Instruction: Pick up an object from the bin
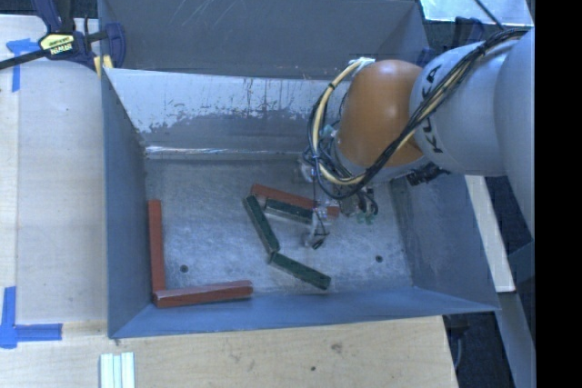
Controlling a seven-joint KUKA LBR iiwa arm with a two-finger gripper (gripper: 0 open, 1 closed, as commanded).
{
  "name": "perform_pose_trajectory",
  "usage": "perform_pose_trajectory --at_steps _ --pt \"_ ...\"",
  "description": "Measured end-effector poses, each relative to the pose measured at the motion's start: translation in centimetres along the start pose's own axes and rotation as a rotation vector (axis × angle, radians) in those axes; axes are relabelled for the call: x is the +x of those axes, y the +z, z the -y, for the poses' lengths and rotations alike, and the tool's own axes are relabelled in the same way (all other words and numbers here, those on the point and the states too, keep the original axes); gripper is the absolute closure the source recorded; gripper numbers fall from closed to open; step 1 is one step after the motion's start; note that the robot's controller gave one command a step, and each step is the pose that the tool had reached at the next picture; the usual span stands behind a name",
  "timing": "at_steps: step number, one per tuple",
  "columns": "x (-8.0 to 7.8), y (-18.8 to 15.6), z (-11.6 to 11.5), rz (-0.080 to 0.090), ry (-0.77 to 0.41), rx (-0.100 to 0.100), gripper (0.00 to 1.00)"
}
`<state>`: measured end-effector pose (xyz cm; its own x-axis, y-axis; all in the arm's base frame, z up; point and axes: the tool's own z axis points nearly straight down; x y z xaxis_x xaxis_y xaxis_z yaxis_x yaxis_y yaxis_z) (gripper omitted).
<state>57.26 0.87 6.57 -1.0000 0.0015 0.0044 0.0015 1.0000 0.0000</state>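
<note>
Below the orange wrist cover (382, 118), the gripper (316, 230) hangs low over the floor of the grey bin (273, 41). All places below are noted relative to the gripper.

Grip state: cannot tell whether it is released or clenched. The tip is small and dark against the things beneath it.

Nearest things:
- thin green bar (286, 210): dark green and straight, lying nearly level just left of the gripper. Its right end is at the gripper's tip. Contact: cannot tell.
- short red-brown bar (277, 194): up and left of the gripper, alongside the thin green bar and close against it. Its right end runs in under the gripper's body.
- slanted green bar (261, 225): left of the gripper, past the thin green bar, running from upper left to lower right.
- low green bar (298, 272): just below the gripper and a little left, lying tilted, apart from the tip.

Farther off:
- upright red-brown bar (155, 245): well left of the gripper, along the foot of the bin's left wall.
- flat red-brown bar (205, 293): down and left of the gripper, along the near wall. Its left end meets the lower end of the upright red-brown bar, making an L.

Yellow and black cables (320, 118) loop round the cover, above the gripper.
</note>
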Motion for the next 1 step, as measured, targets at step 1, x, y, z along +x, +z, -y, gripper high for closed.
perform_pose_trajectory --at_steps 1 --pt "-0.29 -0.49 -0.01 0.009 0.000 0.000 1.00"
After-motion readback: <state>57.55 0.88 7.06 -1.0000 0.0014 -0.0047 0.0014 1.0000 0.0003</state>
